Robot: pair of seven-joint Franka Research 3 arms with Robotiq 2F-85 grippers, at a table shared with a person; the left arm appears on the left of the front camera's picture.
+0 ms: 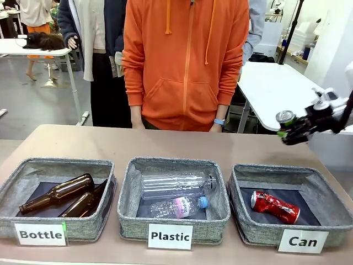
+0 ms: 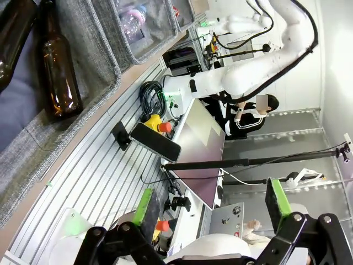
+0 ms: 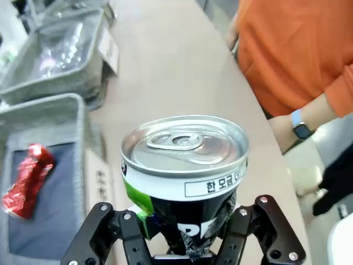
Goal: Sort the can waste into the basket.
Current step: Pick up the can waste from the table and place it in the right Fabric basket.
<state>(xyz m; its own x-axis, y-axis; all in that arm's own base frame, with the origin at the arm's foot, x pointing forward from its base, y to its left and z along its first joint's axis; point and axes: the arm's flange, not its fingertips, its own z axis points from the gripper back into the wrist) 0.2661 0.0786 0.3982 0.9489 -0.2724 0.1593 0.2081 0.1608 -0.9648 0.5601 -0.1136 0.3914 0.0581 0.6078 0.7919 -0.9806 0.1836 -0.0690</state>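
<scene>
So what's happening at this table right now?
The right gripper is shut on the dark can, holding it in the air above the far right of the table. The red can already lies in the Can basket. The left gripper is open and holds nothing. A person in an orange hoodie stands at the far side, watching.

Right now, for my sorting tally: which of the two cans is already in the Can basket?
The dented red can, lying in the Can basket. The dark can is held above the table by the right gripper.
</scene>
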